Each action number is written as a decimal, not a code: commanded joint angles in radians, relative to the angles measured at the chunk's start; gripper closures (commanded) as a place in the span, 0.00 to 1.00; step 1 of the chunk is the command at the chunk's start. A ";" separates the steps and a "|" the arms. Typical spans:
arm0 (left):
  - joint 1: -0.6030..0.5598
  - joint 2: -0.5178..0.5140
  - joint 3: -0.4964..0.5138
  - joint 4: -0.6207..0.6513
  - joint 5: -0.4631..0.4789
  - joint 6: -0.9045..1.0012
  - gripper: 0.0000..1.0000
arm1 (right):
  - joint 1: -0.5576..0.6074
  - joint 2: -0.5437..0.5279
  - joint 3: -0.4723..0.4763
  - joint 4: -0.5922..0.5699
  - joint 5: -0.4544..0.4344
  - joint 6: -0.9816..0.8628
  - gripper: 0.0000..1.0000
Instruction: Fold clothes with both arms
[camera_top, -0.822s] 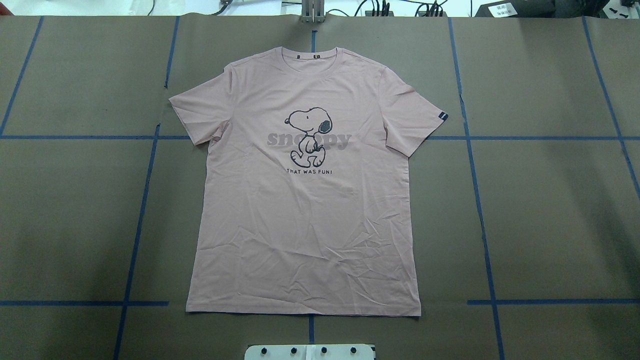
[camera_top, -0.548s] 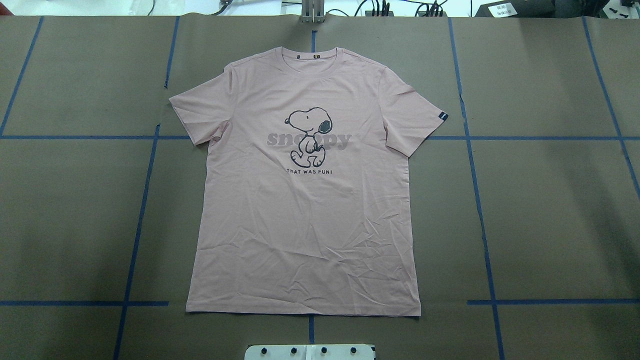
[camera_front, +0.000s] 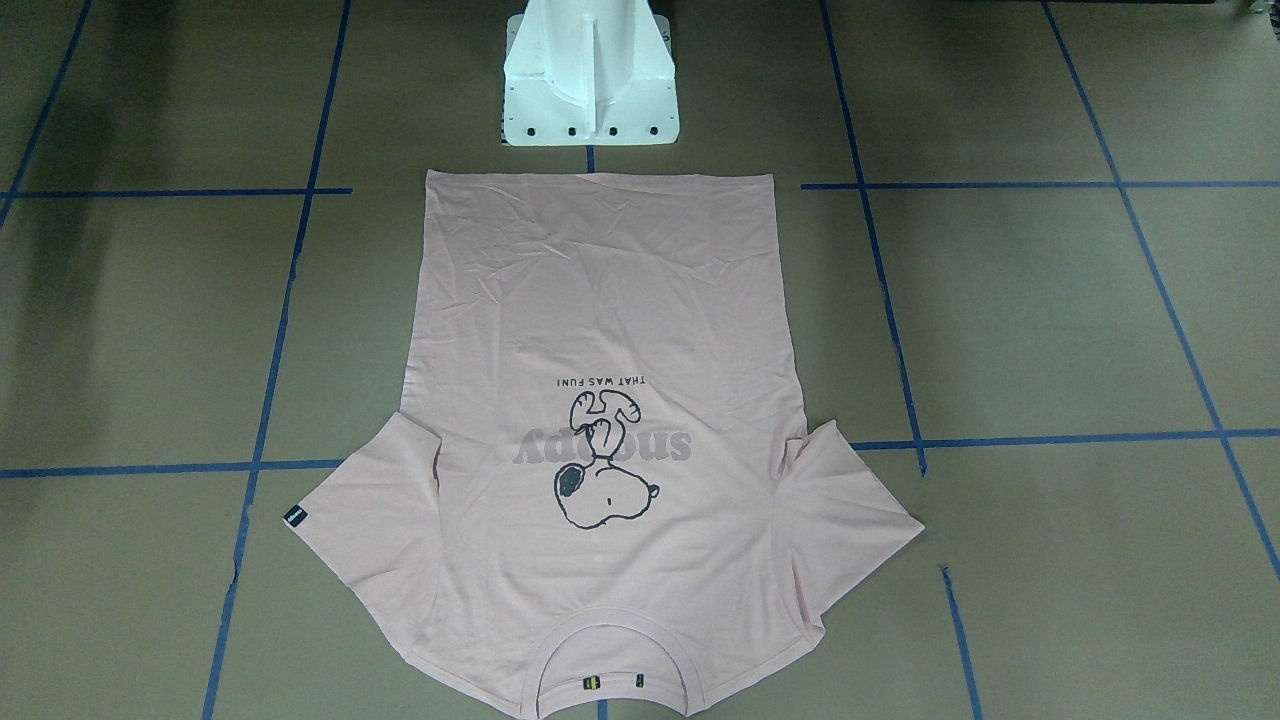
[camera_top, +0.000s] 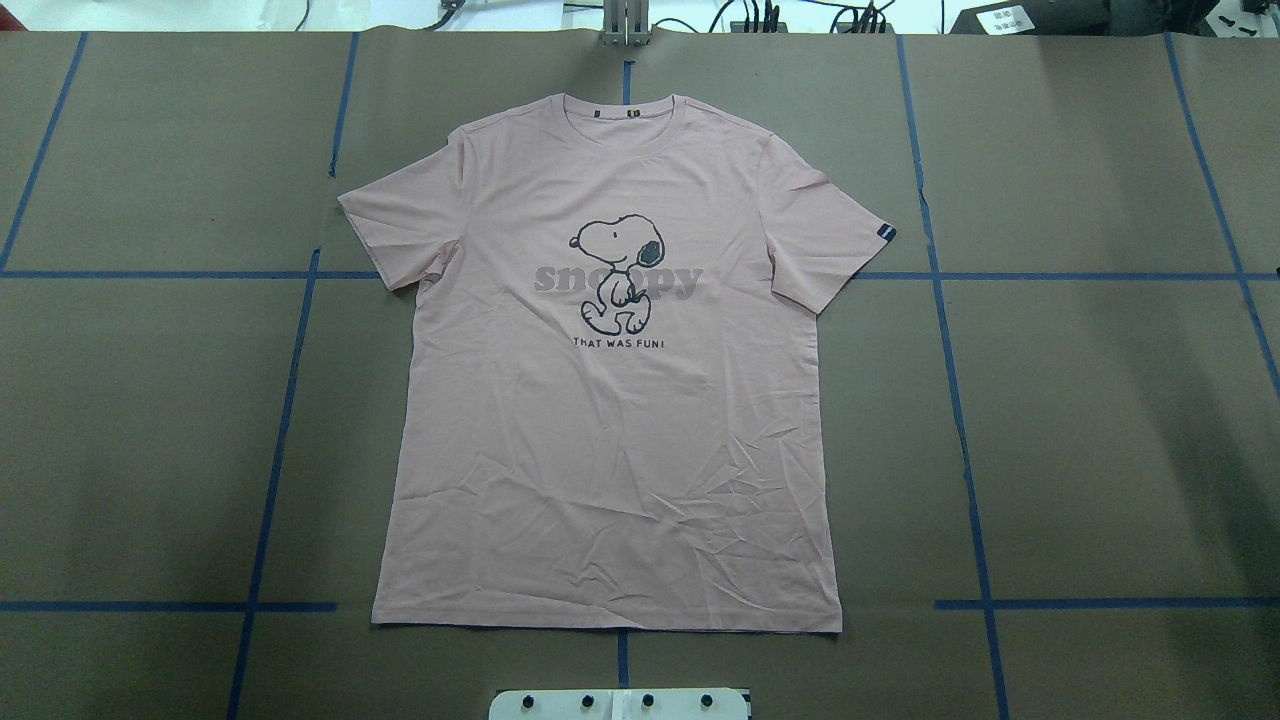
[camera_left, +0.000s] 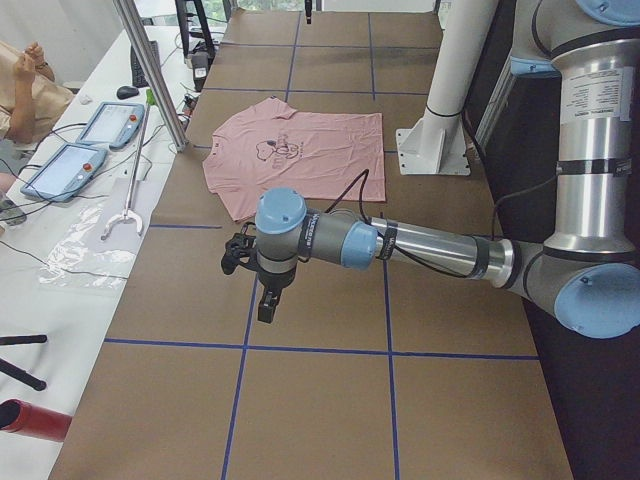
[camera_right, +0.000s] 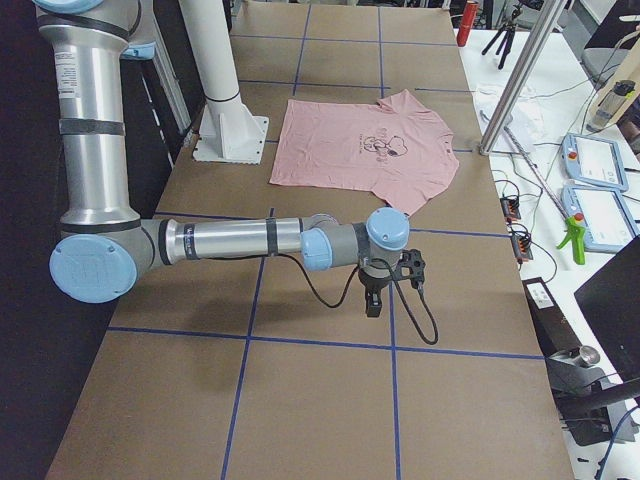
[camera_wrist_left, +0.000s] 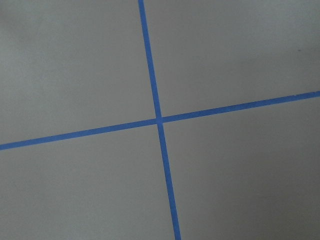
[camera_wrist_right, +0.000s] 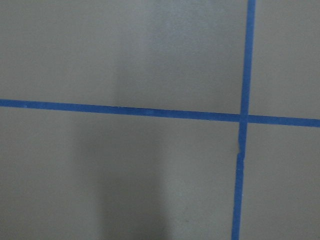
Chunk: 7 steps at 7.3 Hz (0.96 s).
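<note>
The light pink T-shirt (camera_top: 610, 450) lies spread flat, print side up, in the middle of the brown table, collar toward the far edge; it also shows in the front view (camera_front: 600, 300) and both side views (camera_left: 300, 150) (camera_right: 360, 150). The left arm stretches out well above bare table, its gripper (camera_left: 268, 305) pointing down well clear of the shirt. The right gripper (camera_right: 372, 300) hangs likewise over bare table on the other side. Whether either is open or shut, I cannot tell. Both wrist views show only brown table and blue tape lines.
The white pedestal base (camera_front: 590, 90) stands just behind the shirt's hem. Blue tape lines (camera_top: 280, 430) grid the table. Teach pendants (camera_left: 60, 170) (camera_right: 600, 160) and cables lie on white side benches. A person (camera_left: 30, 90) sits by the left bench. A metal pole (camera_left: 150, 70) rises near the collar.
</note>
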 joint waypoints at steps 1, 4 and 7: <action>0.001 0.027 -0.014 -0.011 -0.038 -0.003 0.00 | -0.066 0.003 -0.009 0.152 -0.005 0.127 0.00; 0.005 0.036 0.028 -0.150 -0.181 -0.012 0.00 | -0.125 0.047 -0.077 0.295 -0.009 0.259 0.00; 0.005 0.038 0.036 -0.155 -0.181 -0.011 0.00 | -0.312 0.323 -0.173 0.296 -0.177 0.596 0.01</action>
